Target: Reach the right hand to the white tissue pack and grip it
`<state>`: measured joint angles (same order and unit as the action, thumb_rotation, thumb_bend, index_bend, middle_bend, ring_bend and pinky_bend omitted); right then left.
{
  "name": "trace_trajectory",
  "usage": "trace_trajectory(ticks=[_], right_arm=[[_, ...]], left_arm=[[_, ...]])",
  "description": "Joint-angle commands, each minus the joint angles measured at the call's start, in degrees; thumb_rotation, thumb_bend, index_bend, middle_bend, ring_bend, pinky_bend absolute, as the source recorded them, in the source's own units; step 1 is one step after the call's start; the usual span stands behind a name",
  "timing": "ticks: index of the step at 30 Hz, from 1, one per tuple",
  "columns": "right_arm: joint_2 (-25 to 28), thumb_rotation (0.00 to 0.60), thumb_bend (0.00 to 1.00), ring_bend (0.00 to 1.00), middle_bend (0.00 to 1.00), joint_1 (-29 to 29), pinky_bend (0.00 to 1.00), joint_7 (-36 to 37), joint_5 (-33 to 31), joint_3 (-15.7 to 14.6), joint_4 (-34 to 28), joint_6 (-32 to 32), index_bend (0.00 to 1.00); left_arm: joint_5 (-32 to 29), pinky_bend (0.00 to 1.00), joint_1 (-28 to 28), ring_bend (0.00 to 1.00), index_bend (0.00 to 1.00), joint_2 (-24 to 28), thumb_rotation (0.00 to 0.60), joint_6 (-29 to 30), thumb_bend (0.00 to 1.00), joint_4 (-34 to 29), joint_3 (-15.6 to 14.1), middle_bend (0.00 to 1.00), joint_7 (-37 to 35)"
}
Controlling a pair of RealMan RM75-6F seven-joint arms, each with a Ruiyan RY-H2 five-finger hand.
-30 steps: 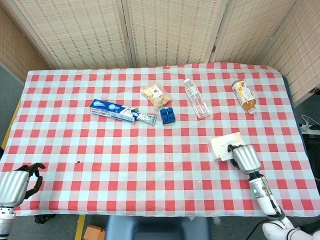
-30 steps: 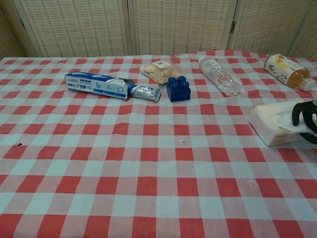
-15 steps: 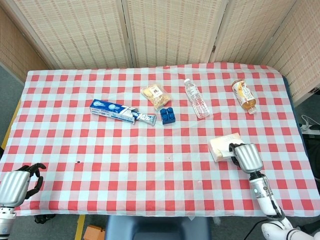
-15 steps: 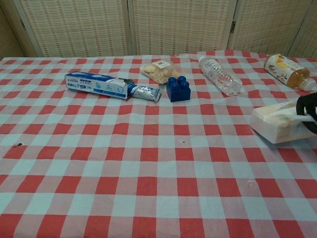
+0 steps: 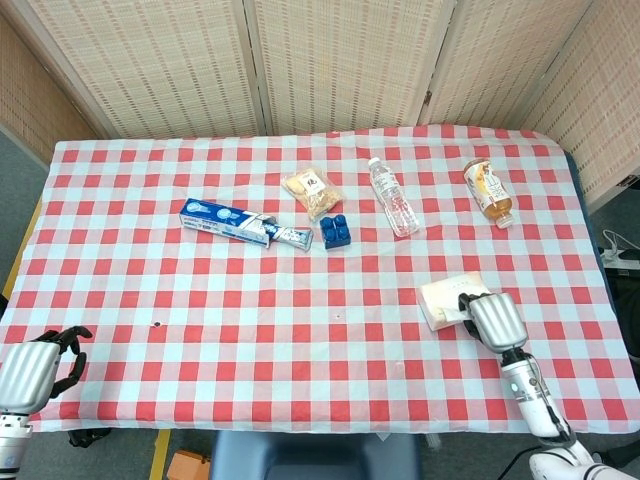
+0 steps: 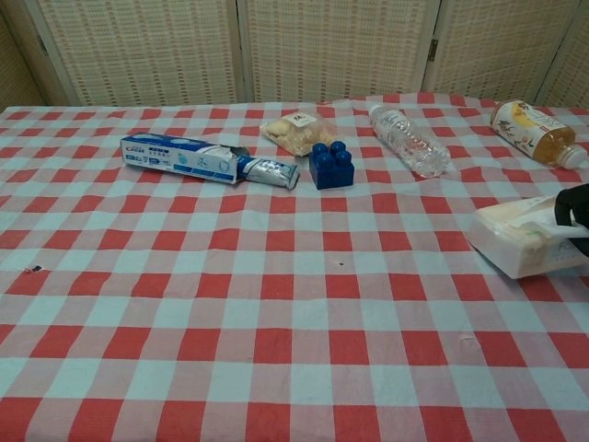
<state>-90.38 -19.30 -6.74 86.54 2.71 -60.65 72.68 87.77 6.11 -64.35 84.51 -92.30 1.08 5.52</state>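
The white tissue pack (image 5: 443,297) lies on the checked cloth at the right front of the table, and shows at the right edge of the chest view (image 6: 515,236). My right hand (image 5: 495,320) sits on the pack's right end and grips it, its dark fingers (image 6: 572,209) curled over the top. Most of that hand is cut off in the chest view. My left hand (image 5: 30,370) hovers over the front left corner of the table, fingers curled in on nothing.
A toothpaste box (image 5: 230,222) with its tube, a blue block (image 5: 335,231), a snack bag (image 5: 312,192), a clear water bottle (image 5: 393,197) and an orange drink bottle (image 5: 489,190) lie across the far half. The table's right edge (image 5: 600,300) runs close to the right hand.
The tissue pack has shifted slightly right and toward the front with the right hand closed on it. The left hand has stayed put.
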Motion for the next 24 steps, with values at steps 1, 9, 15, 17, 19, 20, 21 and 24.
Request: trace_trajectory(ticks=[1, 9, 15, 17, 19, 20, 21, 24], right_arm=[[0.3, 0.6, 0.61, 0.7, 0.68, 0.06, 0.82, -0.26, -0.07, -0.23, -0.4, -0.33, 0.62], [1.52, 0.6, 0.61, 0.7, 0.68, 0.23, 0.82, -0.33, -0.06, -1.03, -1.98, -1.3, 0.6], [2.59, 0.6, 0.7, 0.7, 0.68, 0.56, 0.82, -0.39, 1.41, -1.64, -3.94, 0.31, 0.73], [3.04, 0.6, 0.75, 0.7, 0.68, 0.77, 0.82, -1.13, 1.79, -1.66, -4.86, 1.16, 0.75], [3.48, 0.6, 0.75, 0.7, 0.68, 0.95, 0.82, -1.61, 1.79, -1.65, -5.75, 1.46, 0.75], [3.74, 0.6, 0.75, 0.7, 0.68, 1.02, 0.82, -1.71, 1.72, -1.68, -6.17, 1.43, 0.74], [4.15, 0.6, 0.75, 0.7, 0.68, 1.09, 0.82, -1.82, 1.46, -1.77, -6.75, 1.03, 0.73], [5.33, 0.6, 0.75, 0.69, 0.68, 1.15, 0.82, -2.95, 0.38, -2.06, -8.2, -0.76, 0.65]], left_arm=[[0.01, 0.69, 0.02, 0.49, 0.41, 0.0, 0.6, -0.06, 0.49, 0.02, -0.03, 0.55, 0.0], [-0.03, 0.69, 0.12, 0.49, 0.41, -0.05, 0.6, -0.28, 0.49, 0.03, -0.05, 0.55, 0.12], [-0.2, 0.69, 0.21, 0.49, 0.41, -0.09, 0.6, -0.56, 0.49, 0.07, -0.05, 0.55, 0.14], [-0.2, 0.69, 0.21, 0.49, 0.41, -0.09, 0.6, -0.55, 0.49, 0.07, -0.06, 0.55, 0.16], [-0.13, 0.69, 0.19, 0.49, 0.41, -0.06, 0.6, -0.46, 0.49, 0.03, -0.05, 0.55, 0.16], [-0.09, 0.69, 0.16, 0.49, 0.41, -0.04, 0.6, -0.4, 0.49, 0.02, -0.06, 0.55, 0.15], [-0.06, 0.69, 0.14, 0.49, 0.41, -0.02, 0.6, -0.33, 0.49, 0.0, -0.06, 0.55, 0.12], [-0.04, 0.69, 0.11, 0.49, 0.41, -0.01, 0.6, -0.27, 0.49, -0.03, -0.06, 0.55, 0.1]])
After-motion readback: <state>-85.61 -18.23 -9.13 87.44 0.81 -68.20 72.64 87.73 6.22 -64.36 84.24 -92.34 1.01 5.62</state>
